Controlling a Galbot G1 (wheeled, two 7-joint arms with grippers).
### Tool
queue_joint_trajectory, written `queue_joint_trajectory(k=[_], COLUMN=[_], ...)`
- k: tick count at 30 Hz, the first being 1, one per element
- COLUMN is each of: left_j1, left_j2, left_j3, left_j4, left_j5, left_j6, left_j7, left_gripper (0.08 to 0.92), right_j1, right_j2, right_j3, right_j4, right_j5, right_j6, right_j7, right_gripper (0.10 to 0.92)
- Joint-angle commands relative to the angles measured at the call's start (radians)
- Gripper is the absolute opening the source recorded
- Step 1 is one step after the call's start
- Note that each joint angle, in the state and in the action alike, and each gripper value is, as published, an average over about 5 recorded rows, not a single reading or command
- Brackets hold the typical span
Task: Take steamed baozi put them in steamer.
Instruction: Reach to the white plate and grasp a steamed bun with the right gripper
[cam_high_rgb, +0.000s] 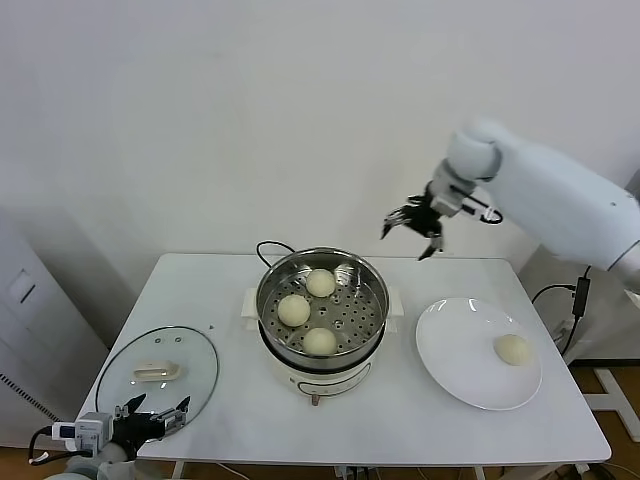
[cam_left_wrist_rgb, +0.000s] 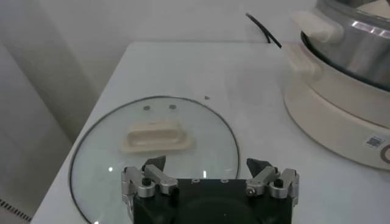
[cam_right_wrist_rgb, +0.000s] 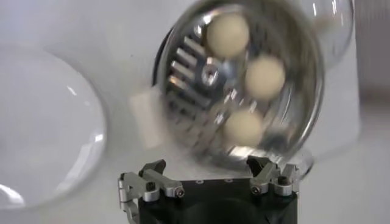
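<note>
Three steamed baozi (cam_high_rgb: 320, 283) (cam_high_rgb: 294, 310) (cam_high_rgb: 320, 342) lie on the perforated floor of the steamer (cam_high_rgb: 372, 285), a shiny steel basket on a cream base at the table's middle. A fourth baozi (cam_high_rgb: 513, 349) rests on the white plate (cam_high_rgb: 455, 350) to the right. My right gripper (cam_high_rgb: 411, 229) hangs open and empty high above the table, behind and to the right of the steamer; its wrist view looks down on the steamer (cam_right_wrist_rgb: 183, 67) with the baozi (cam_right_wrist_rgb: 227, 33) inside. My left gripper (cam_high_rgb: 155, 412) is parked open at the front left corner, over the glass lid's near edge.
The round glass lid (cam_high_rgb: 190, 365) with a cream handle (cam_high_rgb: 157, 372) lies flat on the table left of the steamer. A black cord (cam_high_rgb: 268, 247) runs from the steamer's back. The table's right edge is close beyond the plate.
</note>
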Motion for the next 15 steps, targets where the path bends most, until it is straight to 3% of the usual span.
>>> queue_joint_trajectory(k=[1, 15], left_j1=[-0.001, 0.0], left_j2=[0.0, 0.0], left_j3=[0.001, 0.0], left_j4=[-0.001, -0.007], left_j5=[-0.001, -0.001], left_j6=[0.004, 0.008], left_j7=[-0.002, -0.005], left_gripper=[0.823, 0.823], right_j1=[-0.046, -0.304], right_j2=[-0.11, -0.241], right_j3=[-0.006, 0.153], right_j4=[-0.206, -0.164], right_j5=[0.065, -0.031], right_j6=[-0.204, -0.236], right_j7=[-0.047, -0.033], right_gripper=[0.823, 0.823])
